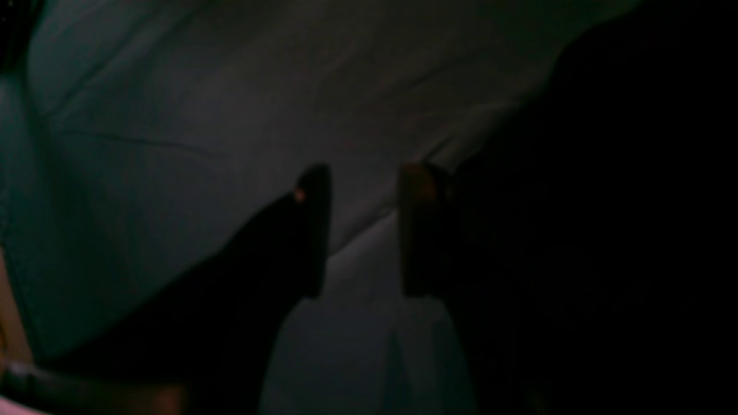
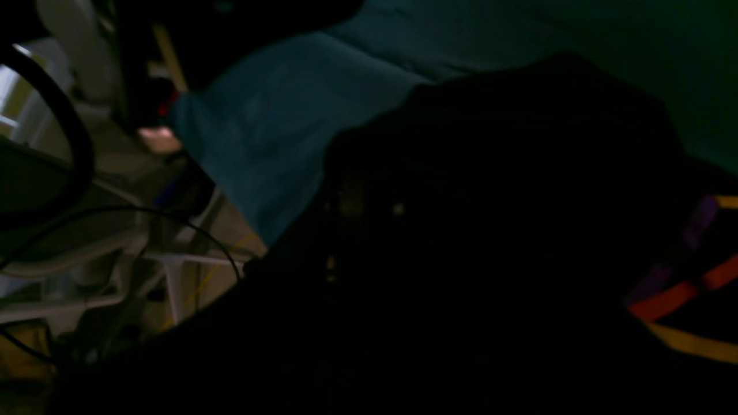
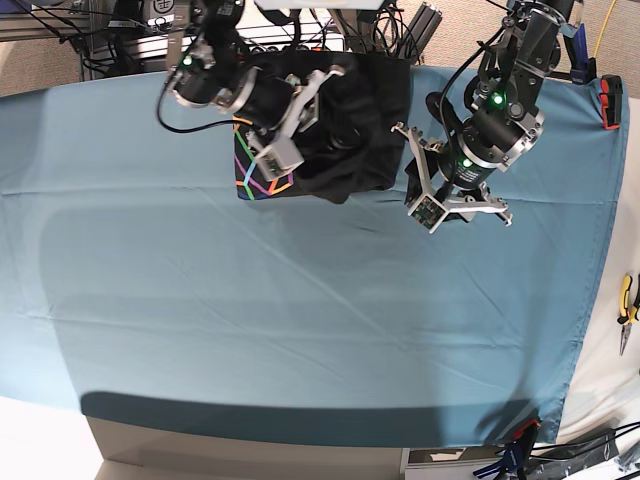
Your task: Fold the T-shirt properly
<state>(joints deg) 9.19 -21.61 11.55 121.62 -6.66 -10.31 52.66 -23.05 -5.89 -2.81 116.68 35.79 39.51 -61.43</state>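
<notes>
Black T-shirt (image 3: 345, 125) — bunched, print edge showing — far table edge

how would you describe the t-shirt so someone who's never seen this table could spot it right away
Start from the teal table cloth that covers the whole table and look to its far edge, left of centre. The T-shirt is the bunched black heap there, under the right gripper. It is the only dark fabric, with a multicoloured line print showing at its lower left corner.
</notes>
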